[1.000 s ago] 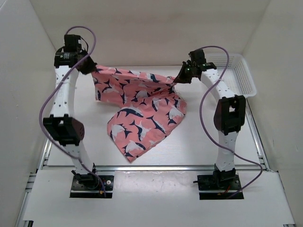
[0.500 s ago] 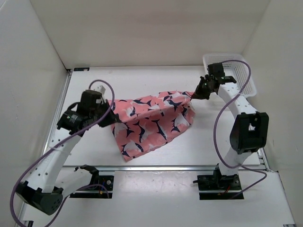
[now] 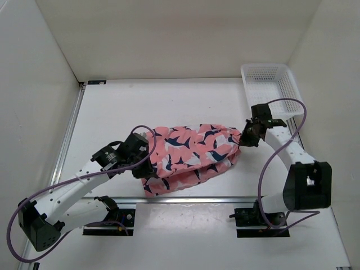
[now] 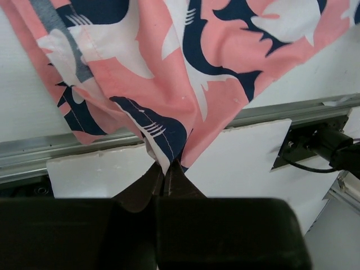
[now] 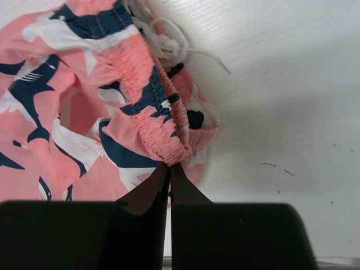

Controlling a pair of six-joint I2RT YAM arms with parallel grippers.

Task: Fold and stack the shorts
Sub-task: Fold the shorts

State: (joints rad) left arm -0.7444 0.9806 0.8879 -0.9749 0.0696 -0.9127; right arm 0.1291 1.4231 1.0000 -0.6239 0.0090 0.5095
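The salmon-pink shorts (image 3: 191, 152) with navy and white whale shapes are held stretched between my grippers over the near middle of the table, their lower part resting on it. My left gripper (image 3: 147, 153) is shut on their left edge, where a fold of cloth (image 4: 169, 112) runs into the closed fingers. My right gripper (image 3: 242, 139) is shut on the gathered elastic waistband (image 5: 160, 132) at their right end, low over the table. The white drawstring (image 5: 169, 34) lies loose beside the waistband.
A white plastic mesh basket (image 3: 274, 90) stands at the back right. The table's metal front rail (image 3: 185, 198) runs just in front of the shorts. White walls close in the left, back and right sides.
Both arms have come forward and down with the shorts. The cloth, held up and spread a second ago, is still held stretched between the grippers, now lower and nearer the front rail.
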